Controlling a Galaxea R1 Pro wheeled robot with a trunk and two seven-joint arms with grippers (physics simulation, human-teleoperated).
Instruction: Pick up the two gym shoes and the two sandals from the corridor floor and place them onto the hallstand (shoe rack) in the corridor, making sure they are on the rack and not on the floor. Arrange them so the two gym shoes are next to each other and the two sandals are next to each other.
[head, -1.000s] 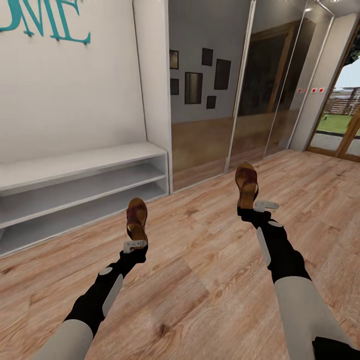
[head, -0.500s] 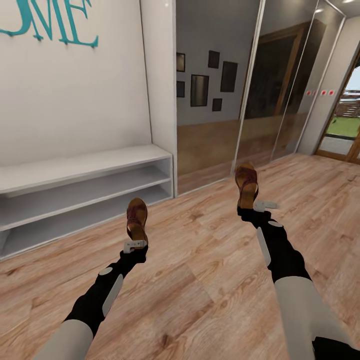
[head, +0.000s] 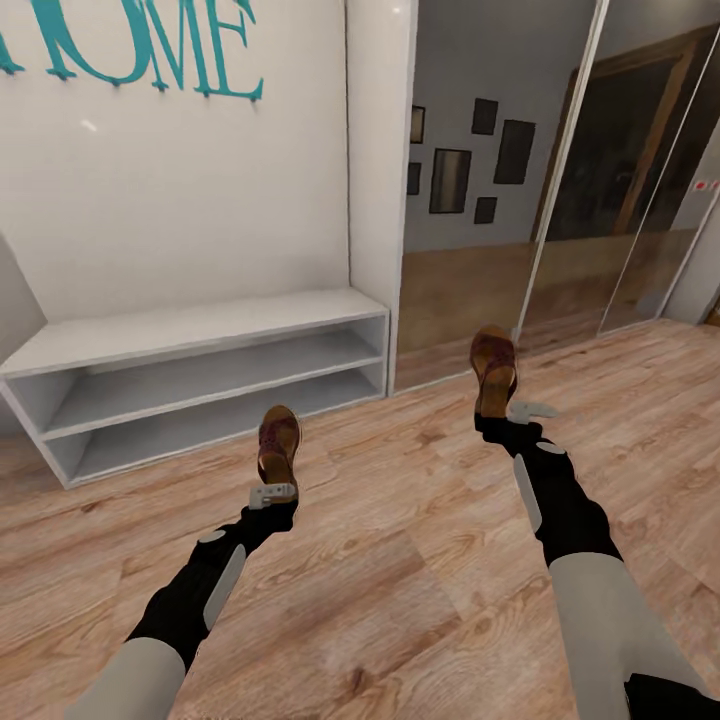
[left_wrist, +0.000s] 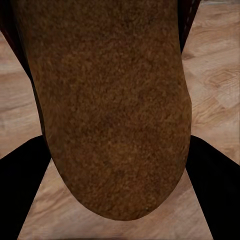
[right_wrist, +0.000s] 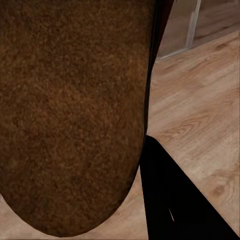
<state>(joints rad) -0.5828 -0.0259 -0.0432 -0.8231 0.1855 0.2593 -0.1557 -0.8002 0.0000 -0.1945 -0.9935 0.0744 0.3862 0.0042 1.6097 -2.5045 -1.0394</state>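
Swinging our view leftward, we bring the hallstand (head: 200, 335) further into frame; each end effector, left (head: 272, 490) and right (head: 515, 412), grips one light, stiff-soled sandal, left (head: 278, 445) and right (head: 494, 365), by its heel above the corridor floor (head: 400, 560).

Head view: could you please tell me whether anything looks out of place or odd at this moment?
Nothing looks damaged or spilled. Each gripper holds one brown sandal by its heel, toe pointing away: the left gripper with the left sandal, the right gripper with the right sandal. The white shoe rack holds no shoes.
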